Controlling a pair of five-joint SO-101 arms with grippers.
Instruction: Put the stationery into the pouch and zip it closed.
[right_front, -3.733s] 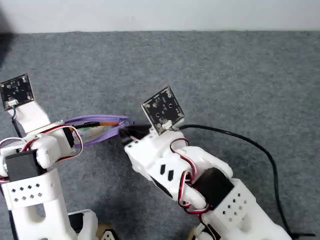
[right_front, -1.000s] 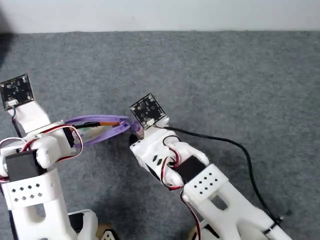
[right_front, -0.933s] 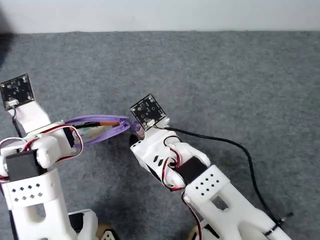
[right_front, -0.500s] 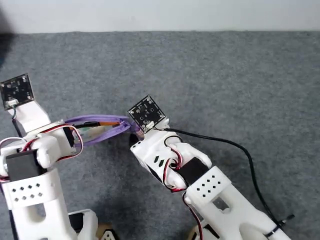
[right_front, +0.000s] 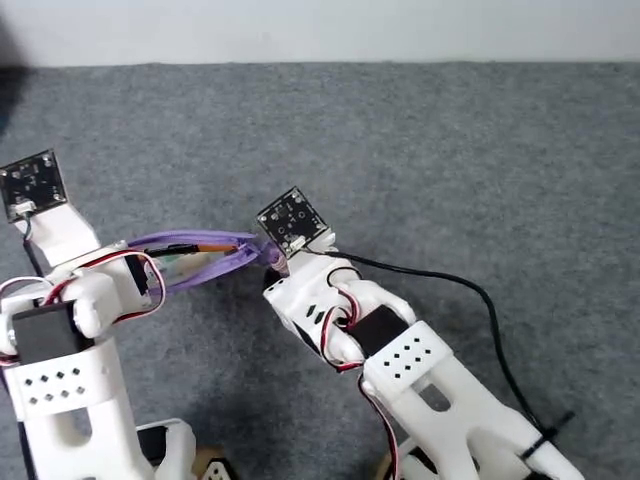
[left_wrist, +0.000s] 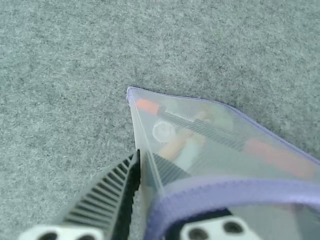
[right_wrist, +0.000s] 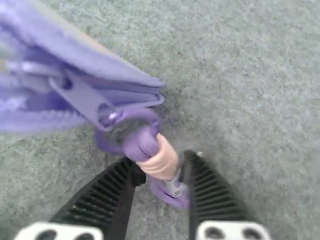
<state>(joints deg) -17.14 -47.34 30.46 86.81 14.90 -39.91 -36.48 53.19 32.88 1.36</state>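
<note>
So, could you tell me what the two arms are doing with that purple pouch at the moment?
The left gripper clamps one end of the clear pouch, with the stationery already inside. The right gripper is closing on the zip pull at the other end. In the high view the purple zip edges look parted between the arms, so it seems not yet zipped closed.

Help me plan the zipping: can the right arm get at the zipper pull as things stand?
Probably yes: the right gripper appears to be closing on the zipper pull, while the left gripper holds the pouch at its other end.
</note>
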